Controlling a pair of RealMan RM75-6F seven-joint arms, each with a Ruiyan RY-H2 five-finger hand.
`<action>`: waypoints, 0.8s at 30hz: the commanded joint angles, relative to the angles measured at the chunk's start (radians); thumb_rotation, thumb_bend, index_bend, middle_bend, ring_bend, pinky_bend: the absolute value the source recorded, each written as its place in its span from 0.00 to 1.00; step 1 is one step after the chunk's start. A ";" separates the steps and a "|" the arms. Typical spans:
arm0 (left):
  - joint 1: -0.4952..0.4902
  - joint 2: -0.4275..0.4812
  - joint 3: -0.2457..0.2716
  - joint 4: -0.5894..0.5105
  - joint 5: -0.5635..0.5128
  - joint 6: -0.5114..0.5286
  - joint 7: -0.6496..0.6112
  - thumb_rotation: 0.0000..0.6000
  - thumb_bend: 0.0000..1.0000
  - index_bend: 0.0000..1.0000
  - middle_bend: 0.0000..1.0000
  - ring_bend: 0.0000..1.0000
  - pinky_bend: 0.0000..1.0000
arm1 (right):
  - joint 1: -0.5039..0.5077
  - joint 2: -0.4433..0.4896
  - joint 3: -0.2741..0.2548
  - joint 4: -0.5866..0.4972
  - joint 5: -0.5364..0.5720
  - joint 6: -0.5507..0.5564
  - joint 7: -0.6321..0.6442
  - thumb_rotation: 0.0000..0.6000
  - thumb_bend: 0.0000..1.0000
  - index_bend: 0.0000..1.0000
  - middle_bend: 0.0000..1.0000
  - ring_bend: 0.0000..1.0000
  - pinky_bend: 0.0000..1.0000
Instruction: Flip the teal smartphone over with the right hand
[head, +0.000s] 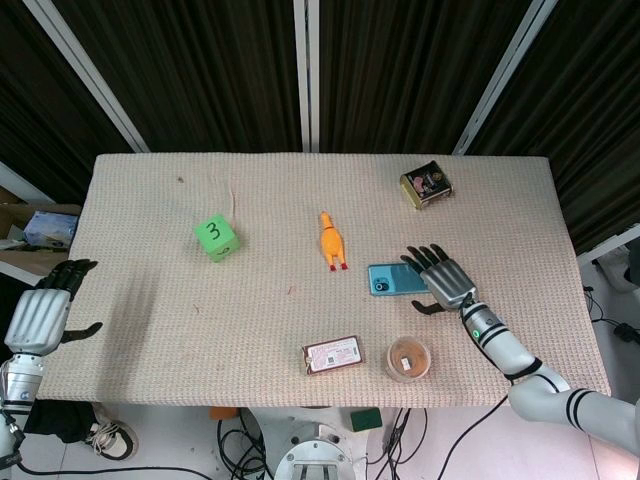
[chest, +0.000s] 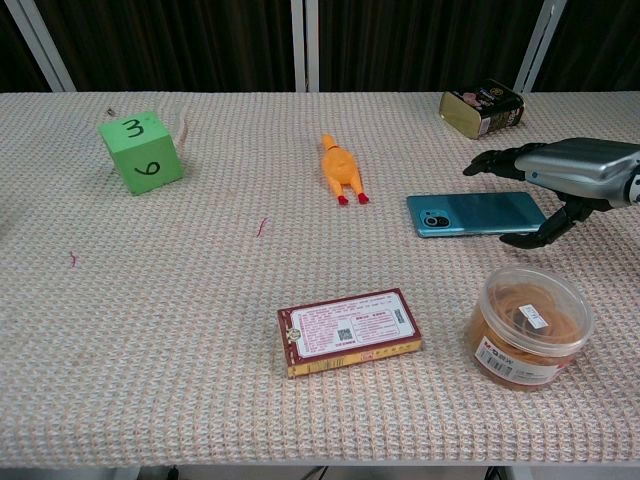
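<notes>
One relation governs the flip: the teal smartphone (head: 397, 279) lies flat on the counter (head: 200, 320), camera side up, long axis running left-right across the robot's front, and the right hand (head: 445, 281) sits at its right-hand end. Head view: the fingers (head: 418, 259) reach leftward over the phone's right end. Chest view: the thumb (chest: 545, 232) drops to the counter at the phone's near right corner, tip apparently touching or just beside the edge; the other fingers (chest: 490, 161) hover spread above the far edge, not visibly in contact. So the hand straddles the end of the phone, fingers apart, nothing held.

Left hand (head: 42, 312) hangs off the counter's left edge, well apart from the phone, fingers loosely apart and empty; the right hand is plainly the nearer.

Judgement: next move calls for getting under the thin near edge and levering about the long axis. Risk: phone slides on the woven cover rather than tipping; plastic tub of rubber bands (chest: 527, 325) sits near.
</notes>
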 joint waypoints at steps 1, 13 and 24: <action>0.001 0.001 0.000 -0.001 0.001 0.003 0.000 1.00 0.09 0.13 0.12 0.10 0.32 | 0.002 -0.003 -0.001 0.004 0.002 -0.004 -0.001 0.69 0.33 0.00 0.00 0.00 0.00; 0.006 0.004 0.000 -0.002 0.002 0.007 0.000 1.00 0.09 0.13 0.12 0.10 0.32 | 0.005 -0.034 -0.005 0.039 -0.011 0.007 0.002 0.79 0.33 0.00 0.09 0.00 0.00; 0.011 0.005 0.002 0.010 -0.001 0.007 -0.011 1.00 0.09 0.13 0.12 0.10 0.32 | 0.000 -0.063 -0.003 0.069 -0.049 0.064 0.013 0.92 0.34 0.12 0.22 0.00 0.00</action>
